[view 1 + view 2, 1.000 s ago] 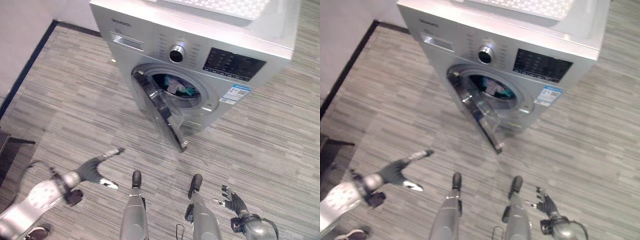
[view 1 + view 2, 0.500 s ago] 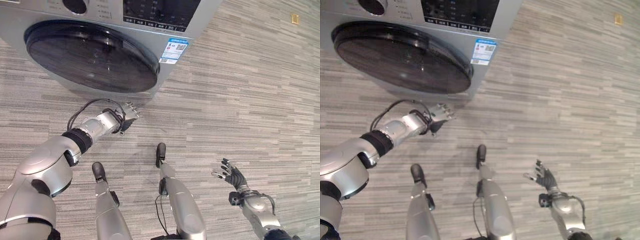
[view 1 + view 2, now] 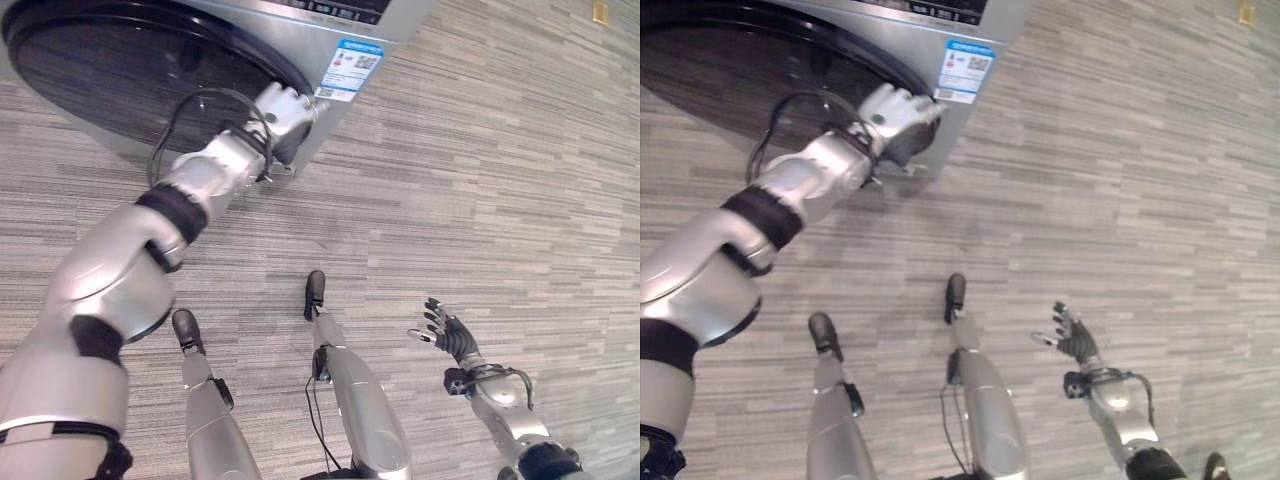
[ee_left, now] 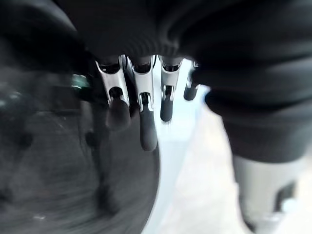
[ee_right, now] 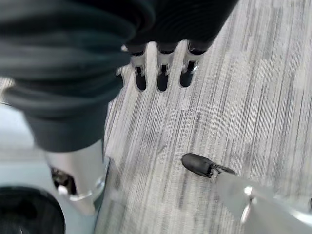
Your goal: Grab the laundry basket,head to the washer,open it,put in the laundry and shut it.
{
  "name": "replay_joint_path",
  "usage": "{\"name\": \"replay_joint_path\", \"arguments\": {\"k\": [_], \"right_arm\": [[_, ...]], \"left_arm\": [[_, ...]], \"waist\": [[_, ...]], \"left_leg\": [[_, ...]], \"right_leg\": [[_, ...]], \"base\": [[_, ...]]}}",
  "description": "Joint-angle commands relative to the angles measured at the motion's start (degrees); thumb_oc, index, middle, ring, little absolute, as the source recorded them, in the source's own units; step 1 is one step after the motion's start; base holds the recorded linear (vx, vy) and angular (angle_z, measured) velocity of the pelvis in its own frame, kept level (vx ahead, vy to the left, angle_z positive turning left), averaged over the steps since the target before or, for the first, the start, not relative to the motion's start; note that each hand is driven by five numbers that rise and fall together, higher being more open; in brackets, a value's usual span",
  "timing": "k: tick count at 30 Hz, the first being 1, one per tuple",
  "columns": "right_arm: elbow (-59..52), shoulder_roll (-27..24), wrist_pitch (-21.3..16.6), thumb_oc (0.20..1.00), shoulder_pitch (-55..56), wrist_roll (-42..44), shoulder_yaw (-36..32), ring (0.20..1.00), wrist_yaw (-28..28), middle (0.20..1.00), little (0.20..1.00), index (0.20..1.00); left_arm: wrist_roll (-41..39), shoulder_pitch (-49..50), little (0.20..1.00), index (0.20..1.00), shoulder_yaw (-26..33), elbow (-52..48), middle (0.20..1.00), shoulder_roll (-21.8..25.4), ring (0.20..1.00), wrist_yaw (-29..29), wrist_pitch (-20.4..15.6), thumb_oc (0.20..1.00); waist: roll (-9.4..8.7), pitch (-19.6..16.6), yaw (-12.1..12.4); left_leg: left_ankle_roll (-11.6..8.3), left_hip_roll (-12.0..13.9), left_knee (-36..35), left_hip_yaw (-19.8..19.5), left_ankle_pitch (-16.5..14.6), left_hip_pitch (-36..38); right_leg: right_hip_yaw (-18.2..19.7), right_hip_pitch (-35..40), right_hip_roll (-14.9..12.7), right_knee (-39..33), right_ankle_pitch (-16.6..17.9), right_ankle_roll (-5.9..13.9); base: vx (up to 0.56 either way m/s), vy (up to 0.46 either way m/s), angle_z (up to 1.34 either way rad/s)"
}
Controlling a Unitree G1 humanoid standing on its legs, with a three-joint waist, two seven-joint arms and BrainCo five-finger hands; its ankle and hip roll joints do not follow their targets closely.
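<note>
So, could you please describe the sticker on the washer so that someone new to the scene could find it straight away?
Start at the silver washing machine on the striped grey floor, with its big round dark door shut. Just past the door's rim, beside the left hand, sits a small rectangular sticker. Its blue top band and white lower part stand out on the plain silver front.
</note>
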Motion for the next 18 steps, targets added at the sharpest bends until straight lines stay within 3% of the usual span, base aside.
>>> {"name": "replay_joint_path", "arguments": {"k": [1, 4, 5, 6, 7, 8, 10, 13, 15, 18], "right_arm": [[-0.5, -0.9, 0.0, 1.0, 6.0, -1.7, -4.6, 1.0, -0.1, 1.0, 1.0, 1.0], [2.7, 2.3, 0.5, 1.0, 7.0, -3.2, -7.7, 1.0, -0.3, 1.0, 1.0, 1.0], [3.9, 3.1, 0.6, 1.0, 7.2, -3.8, -8.7, 1.0, -0.3, 1.0, 1.0, 1.0], [3.9, 3.0, 0.5, 1.0, 7.3, -3.8, -8.6, 1.0, -0.3, 1.0, 1.0, 1.0], [5.9, 4.1, 0.2, 1.0, 8.0, -5.2, -10.1, 1.0, -0.3, 1.0, 1.0, 1.0], [6.9, 4.6, -0.1, 1.0, 8.3, -5.3, -10.7, 1.0, -0.4, 1.0, 1.0, 1.0], [8.2, 5.4, -0.5, 1.0, 9.0, -5.5, -12.2, 1.0, -0.3, 1.0, 1.0, 1.0], [11.0, 5.7, -0.1, 1.0, 10.1, -5.9, -14.6, 1.0, 0.8, 1.0, 1.0, 1.0], [11.8, 6.0, 0.1, 1.0, 10.5, -6.1, -15.4, 1.0, 0.9, 1.0, 1.0, 1.0], [17.8, 7.7, 0.5, 1.0, 10.9, -6.9, -17.3, 1.0, 0.1, 1.0, 1.0, 1.0]], "left_arm": [[-20.7, 10.9, 1.0, 1.0, 10.9, -1.0, 1.0, 2.3, 1.0, 0.2, -4.5, 1.0], [-31.4, 36.9, 1.0, 1.0, 21.5, -11.6, 1.0, -3.9, 1.0, -3.9, -8.8, 1.0], [-33.5, 43.5, 1.0, 1.0, 24.1, -12.8, 1.0, -6.1, 1.0, -4.8, -9.8, 1.0], [-33.5, 43.8, 1.0, 1.0, 24.3, -13.0, 1.0, -6.1, 1.0, -4.9, -9.7, 1.0], [-36.6, 54.3, 1.0, 1.0, 28.0, -12.9, 1.0, -10.7, 1.0, -6.1, -12.0, 1.0], [-39.2, 58.2, 1.0, 1.0, 29.8, -11.5, 1.0, -12.3, 1.0, -7.5, -12.6, 1.0], [-42.0, 65.3, 1.0, 1.0, 32.0, -9.6, 1.0, -13.7, 1.0, -10.0, -13.1, 1.0], [-48.2, 72.7, 1.0, 1.0, 33.9, -3.8, 1.0, -14.0, 1.0, -17.9, -10.5, 1.0], [-49.0, 74.3, 1.0, 1.0, 34.9, -1.7, 1.0, -14.6, 1.0, -18.7, -10.4, 1.0], [-47.2, 75.7, 1.0, 1.0, 39.7, 10.4, 1.0, -18.1, 1.0, -16.1, -10.3, 1.0]], "waist": [[3.5, -3.1, 1.6], [4.93, -4.1, 4.2], [5.26, -4.5, 4.8], [5.29, -4.6, 4.8], [5.71, -5.4, 6.2], [5.83, -5.9, 7.0], [6.2, -7.0, 8.1], [7.6, -9.5, 9.2], [8.02, -10.4, 9.6], [8.88, -13.8, 11.0]], "left_leg": [[3.83, -1.3, 0.8, -0.7, -0.4, -2.4], [3.86, -1.8, 0.8, 0.0, -1.5, 1.0], [3.92, -1.9, 0.7, 0.2, -1.7, 2.2], [3.91, -1.9, 0.6, 0.2, -1.7, 2.3], [4.05, -2.3, 0.2, 0.5, -2.2, 5.1], [4.07, -2.3, -0.1, 0.5, -2.3, 6.8], [4.91, -2.8, -0.3, 0.6, -1.7, 8.3], [5.31, -3.2, -0.9, 0.3, -2.1, 12.0], [5.52, -3.3, -1.1, 0.1, -2.2, 13.0], [5.93, -4.3, -2.2, -0.8, -2.7, 17.3]], "right_leg": [[-0.2, 6.4, -6.5, 5.3, -11.9, 6.5], [-0.3, 10.0, -7.0, 5.0, -12.6, 6.08], [-0.3, 11.1, -7.1, 4.9, -12.9, 6.01], [-0.3, 11.2, -7.1, 4.9, -12.9, 6.01], [-0.6, 14.2, -7.0, 4.5, -13.3, 5.89], [-0.7, 15.8, -7.0, 4.2, -13.6, 5.95], [-1.5, 17.8, -7.3, 3.6, -13.1, 5.75], [-2.1, 21.5, -7.6, 3.2, -13.7, 5.83], [-2.3, 22.5, -7.8, 3.1, -13.9, 5.78], [-3.9, 27.1, -8.4, 3.0, -15.0, 5.91]], "base": [[0.06, 0.004, -0.12], [0.08, 0.021, 0.0], [0.05, 0.004, 0.08], [0.1, -0.021, 0.13], [0.12, -0.036, 0.14], [0.14, -0.062, 0.17], [0.04, -0.034, 0.15], [0.05, 0.002, 0.13], [0.05, 0.003, 0.03], [0.07, -0.017, 0.16]]}}
